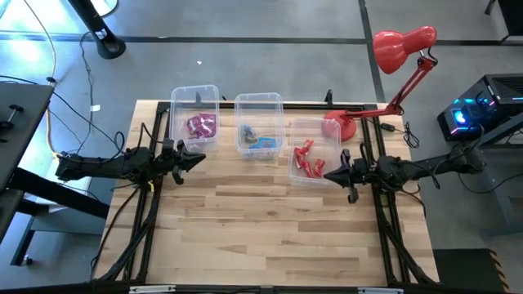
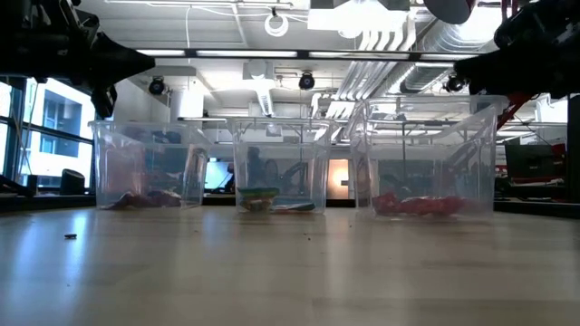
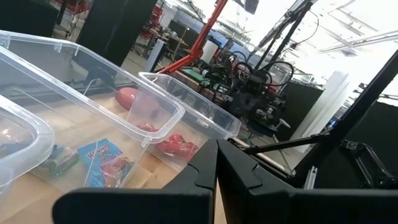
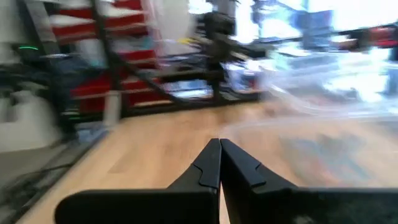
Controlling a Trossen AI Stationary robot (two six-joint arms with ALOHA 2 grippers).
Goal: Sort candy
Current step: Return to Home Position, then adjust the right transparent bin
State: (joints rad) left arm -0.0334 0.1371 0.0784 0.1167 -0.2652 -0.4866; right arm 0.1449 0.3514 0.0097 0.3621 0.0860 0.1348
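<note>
Both grippers clenched, empty: my left gripper (image 1: 199,159) hangs beside the left bin (image 1: 194,91), right gripper (image 1: 328,174) beside the right bin (image 1: 315,124). Candy (image 1: 308,159) sits in bins, sorted by colour.

The dark left arm reaches in level from the worktop's left edge, its hand (image 1: 196,159) with both fingers pressed together. The dark right arm mirrors it from the right edge, its hand (image 1: 328,174) likewise pinched closed, empty.
</note>
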